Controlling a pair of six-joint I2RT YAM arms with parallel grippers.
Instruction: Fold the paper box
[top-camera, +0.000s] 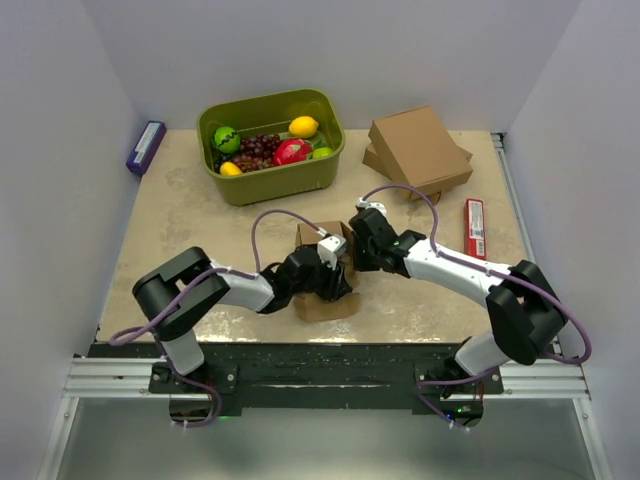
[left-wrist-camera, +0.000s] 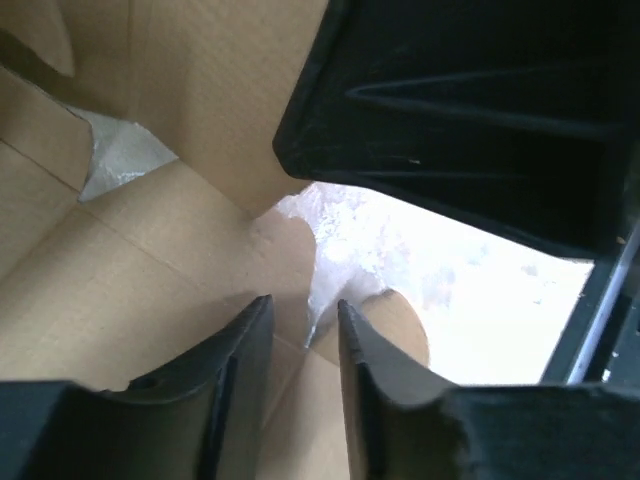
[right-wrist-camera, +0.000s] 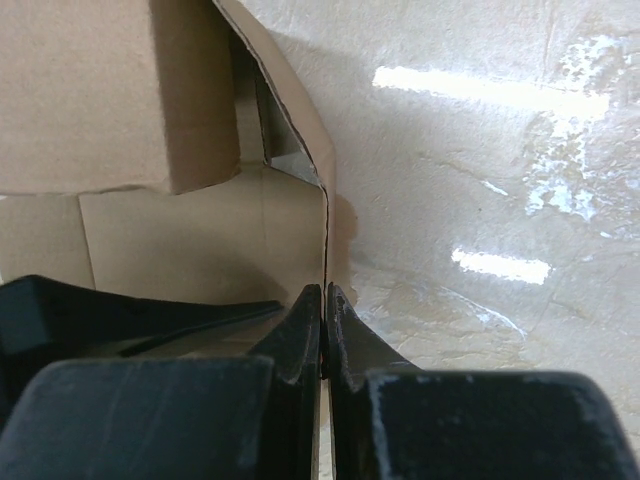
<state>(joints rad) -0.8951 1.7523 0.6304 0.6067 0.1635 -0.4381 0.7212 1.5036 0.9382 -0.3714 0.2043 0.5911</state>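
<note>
- The paper box (top-camera: 322, 305): one piece of plain brown cardboard, partly folded, lying at the middle of the desk (top-camera: 180, 220) between the two arms. Its long axis runs from the near edge towards the far edge. Some walls stand up and the hollow faces upward.
- Right pincer (right-wrist-camera: 323, 292): clenched on the thin upright edge of a box wall at the far right part of the box. The cardboard edge runs straight down between the closed fingers.
- Left pincer (left-wrist-camera: 302, 305): released, its two fingers (left-wrist-camera: 250, 370) standing apart over the inner floor of the box. A cut-out corner and bare desk show through the gap. Nothing is gripped.
- Green tub (top-camera: 320, 170): one, at the far middle of the desk, well apart from the box. It holds one bunch of dark grapes (top-camera: 258, 150), one lemon (top-camera: 303, 126), one red fruit (top-camera: 291, 152), one dark green fruit (top-camera: 226, 138), and two smaller pieces, one yellow and one light green.
- Larger brown cardboard boxes (top-camera: 418, 148): two, stacked, at the far right.
- Red packet (top-camera: 475, 228): one, flat, near the right edge, its length running near to far.
- Dark blue packet (top-camera: 146, 147): one, at the far left edge.
</note>
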